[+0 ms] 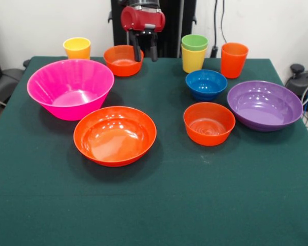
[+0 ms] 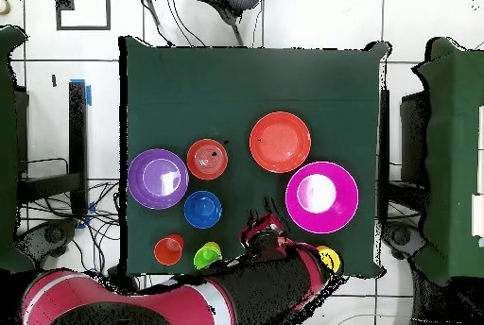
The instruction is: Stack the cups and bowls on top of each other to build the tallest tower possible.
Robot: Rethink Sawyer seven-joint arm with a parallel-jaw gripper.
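A: Arm pos?
B: Gripper (image 1: pixel 145 54) hangs vertical beside small orange bowl (image 1: pixel 122 60) at tabletop (image 1: pixel 159 205) far edge, jaws apart, empty.
A: Cups/bowls?
B: All separate, except green cup (image 1: pixel 194 42) nested in yellow cup (image 1: pixel 193 60).

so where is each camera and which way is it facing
Front: sits across the table, facing the robot; its gripper hangs, fingers apart, beside a small orange bowl.
Overhead: looks straight down; the red arm enters from the bottom edge.
Both share the pink bowl, purple bowl and blue bowl.
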